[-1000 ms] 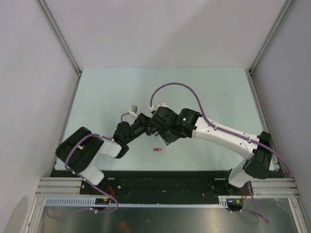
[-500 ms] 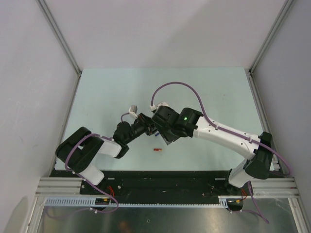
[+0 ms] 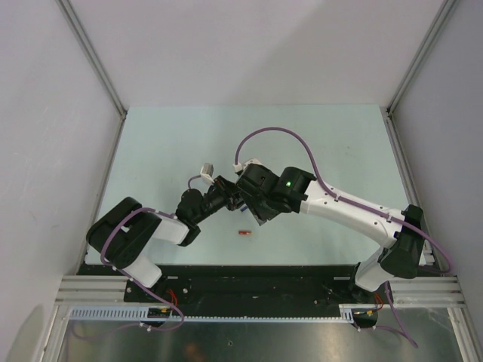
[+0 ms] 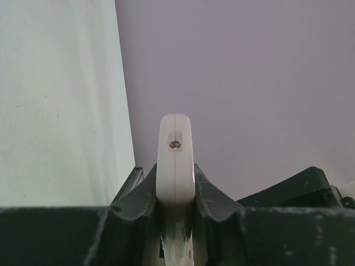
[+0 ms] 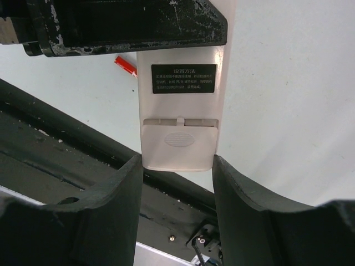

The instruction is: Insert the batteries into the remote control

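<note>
Above the middle of the table [image 3: 166,143], my left gripper [image 4: 175,173] has its jaws drawn nearly together on the remote control [image 5: 180,105], clamping its flat sides. The overhead view hides the remote among the two wrists. My left wrist camera sees it only end-on: a rounded white end with a seam down the middle and a small round hole [image 4: 175,144]. My right wrist camera shows the plain white back, with the battery cover [image 5: 178,143] slid slightly open and a black label [image 5: 184,78] above it. The label carries white Chinese characters, too small for me to read with confidence. My right gripper [image 5: 177,160] stands about half open with the cover end of the remote between its fingers [image 5: 111,188]. I cannot tell whether they press on it. One red battery [image 3: 243,233] lies on the table toward its near edge, just below the remote.
</note>
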`<state>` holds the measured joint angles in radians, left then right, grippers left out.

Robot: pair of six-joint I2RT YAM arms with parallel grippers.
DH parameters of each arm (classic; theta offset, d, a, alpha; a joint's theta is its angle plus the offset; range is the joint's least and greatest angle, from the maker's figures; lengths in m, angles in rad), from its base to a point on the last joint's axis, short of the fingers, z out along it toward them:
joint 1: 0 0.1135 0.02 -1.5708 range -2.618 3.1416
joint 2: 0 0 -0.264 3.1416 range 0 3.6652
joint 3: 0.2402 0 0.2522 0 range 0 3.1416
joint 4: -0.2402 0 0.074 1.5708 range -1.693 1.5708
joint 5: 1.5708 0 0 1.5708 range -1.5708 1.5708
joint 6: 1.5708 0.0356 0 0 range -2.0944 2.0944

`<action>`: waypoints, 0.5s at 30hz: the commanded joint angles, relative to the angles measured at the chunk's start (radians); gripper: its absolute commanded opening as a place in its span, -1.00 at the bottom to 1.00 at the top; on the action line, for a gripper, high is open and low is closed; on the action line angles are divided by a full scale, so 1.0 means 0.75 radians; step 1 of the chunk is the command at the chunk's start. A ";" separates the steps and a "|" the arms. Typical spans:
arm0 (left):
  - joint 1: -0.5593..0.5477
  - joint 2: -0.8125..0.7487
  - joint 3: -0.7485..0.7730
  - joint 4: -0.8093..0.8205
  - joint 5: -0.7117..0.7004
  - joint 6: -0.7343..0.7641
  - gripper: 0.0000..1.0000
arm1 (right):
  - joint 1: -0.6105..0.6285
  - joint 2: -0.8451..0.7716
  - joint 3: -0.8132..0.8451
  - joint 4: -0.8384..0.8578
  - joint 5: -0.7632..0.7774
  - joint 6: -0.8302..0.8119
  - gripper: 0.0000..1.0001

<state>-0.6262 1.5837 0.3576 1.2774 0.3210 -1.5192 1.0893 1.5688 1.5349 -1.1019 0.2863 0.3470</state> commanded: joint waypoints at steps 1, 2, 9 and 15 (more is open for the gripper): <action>-0.014 -0.036 0.026 0.140 0.010 -0.026 -1.00 | 0.006 -0.032 -0.015 0.005 -0.018 0.004 -0.58; -0.016 -0.034 0.026 0.140 0.010 -0.028 -1.00 | 0.006 -0.030 -0.015 0.005 -0.020 0.002 -0.58; -0.014 -0.036 0.022 0.144 0.012 -0.034 -1.00 | 0.000 -0.032 -0.024 0.003 -0.018 0.004 -0.54; -0.014 -0.040 0.022 0.150 0.014 -0.036 -1.00 | -0.019 -0.042 -0.028 0.005 -0.010 0.000 -0.53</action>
<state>-0.6281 1.5837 0.3576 1.2766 0.3206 -1.5192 1.0870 1.5684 1.5192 -1.0992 0.2718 0.3470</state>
